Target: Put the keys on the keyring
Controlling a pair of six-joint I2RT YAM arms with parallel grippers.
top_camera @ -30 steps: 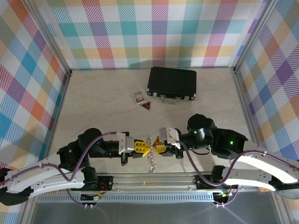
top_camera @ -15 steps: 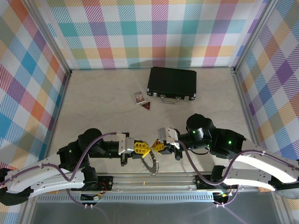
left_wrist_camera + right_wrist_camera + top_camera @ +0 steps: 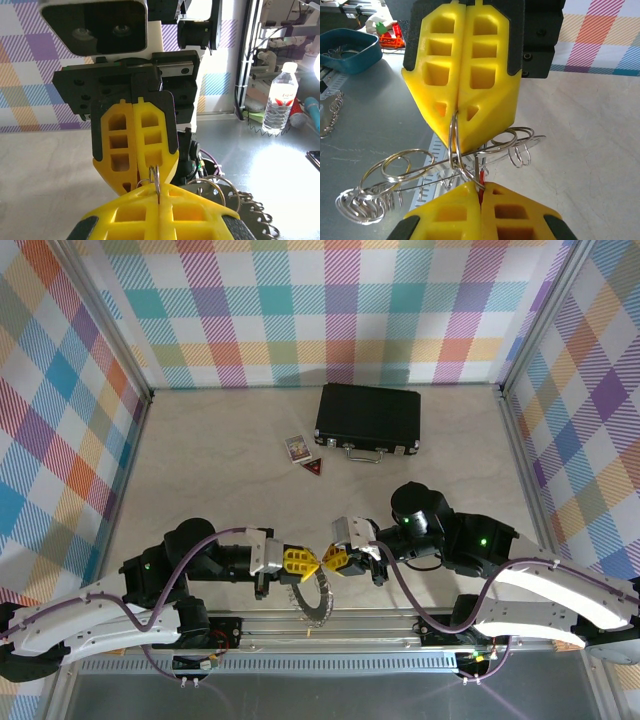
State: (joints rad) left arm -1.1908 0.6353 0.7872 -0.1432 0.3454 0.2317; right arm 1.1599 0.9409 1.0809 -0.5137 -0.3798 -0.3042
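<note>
In the overhead view the left gripper [image 3: 303, 561] and the right gripper [image 3: 333, 559] meet tip to tip just below the middle of the frame, both pinched shut. The keyring [image 3: 316, 597] hangs directly under that meeting point, fanning toward the bottom edge and well apart from the black case [image 3: 368, 420] at the top. From the left wrist, the left gripper [image 3: 159, 200] fills the bottom edge with its yellow fingers pressed together on a thin wire loop that stands up from their seam. The right gripper [image 3: 134, 175] faces it head-on in the middle of the frame, almost touching, and the rest of the keyring [image 3: 240, 205] trails off to the lower right. From the right wrist, the right gripper [image 3: 480, 192] at the bottom clamps the key [image 3: 482, 177], of which only a red sliver shows at the seam. The left gripper [image 3: 459, 145] comes down from above, nipping an upright loop that lies just up and left of the key. The keyring [image 3: 357, 206] sprawls to the lower left. The coming move likely turns on that short gap, the key pointing up toward the loop.
</note>
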